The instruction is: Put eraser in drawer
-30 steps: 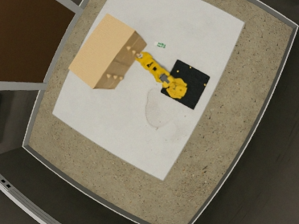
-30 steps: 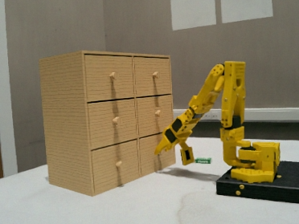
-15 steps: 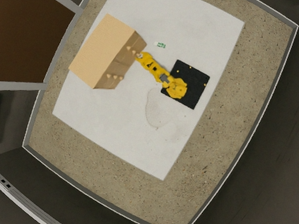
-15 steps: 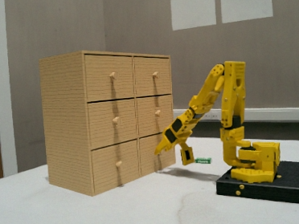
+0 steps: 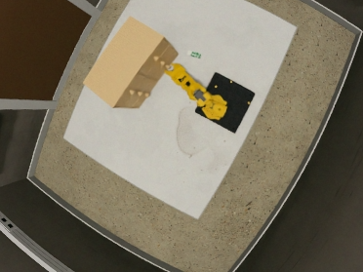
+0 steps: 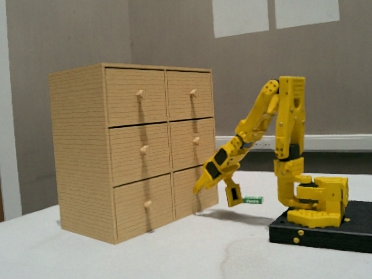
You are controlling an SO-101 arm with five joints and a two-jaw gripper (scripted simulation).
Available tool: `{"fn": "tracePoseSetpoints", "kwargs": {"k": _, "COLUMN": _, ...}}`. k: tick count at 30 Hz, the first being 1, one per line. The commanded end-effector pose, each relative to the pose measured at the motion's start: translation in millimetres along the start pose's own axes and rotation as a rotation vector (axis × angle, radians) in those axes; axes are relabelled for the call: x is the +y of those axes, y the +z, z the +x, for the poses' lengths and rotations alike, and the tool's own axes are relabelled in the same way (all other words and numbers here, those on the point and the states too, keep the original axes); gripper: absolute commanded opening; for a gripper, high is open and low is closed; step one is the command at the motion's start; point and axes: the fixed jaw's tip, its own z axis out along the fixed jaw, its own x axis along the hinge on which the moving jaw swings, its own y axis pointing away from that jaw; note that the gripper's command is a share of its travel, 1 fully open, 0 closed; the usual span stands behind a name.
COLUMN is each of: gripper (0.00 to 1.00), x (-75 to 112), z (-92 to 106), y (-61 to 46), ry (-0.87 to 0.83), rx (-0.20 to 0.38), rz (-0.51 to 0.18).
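Note:
A small green and white eraser point(image 5: 195, 55) lies on the white table top, to the right of the drawer cabinet and behind my arm; it also shows in the side view point(image 6: 253, 199). The cardboard-coloured cabinet point(image 5: 129, 61) has six drawers in three rows of two, all shut point(image 6: 135, 148). My gripper point(image 6: 214, 195) reaches down to the front of the bottom right drawer, partly open and holding nothing. Its fixed finger touches or nearly touches that drawer front and hides the knob. From above, the gripper point(image 5: 168, 67) sits against the cabinet's front.
My arm stands on a black base plate point(image 5: 225, 101) point(image 6: 320, 226) to the right of the cabinet. The white table top sits on a sandy floor bounded by a grey rim. A faint stain marks the top near the base.

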Motion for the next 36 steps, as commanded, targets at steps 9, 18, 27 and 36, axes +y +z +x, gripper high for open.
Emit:
{"fn": "tracePoseSetpoints", "kwargs": {"k": 9, "gripper": 0.21, "x": -2.7, "z": -6.5, "y": 0.5, "ry": -0.012, "rx": -0.017, "rz": 0.008}}
{"fn": "tracePoseSetpoints", "kwargs": {"k": 18, "gripper": 0.21, "x": -2.7, "z": -6.5, "y": 0.5, "ry": -0.012, "rx": -0.017, "rz": 0.008}}
{"fn": "tracePoseSetpoints", "kwargs": {"k": 27, "gripper": 0.16, "x": -2.7, "z": -6.5, "y": 0.5, "ry": -0.012, "rx": -0.017, "rz": 0.008}}
{"fn": "tracePoseSetpoints", "kwargs": {"k": 36, "gripper": 0.11, "x": -2.7, "z": -6.5, "y": 0.5, "ry": -0.012, "rx": -0.017, "rz": 0.008}}
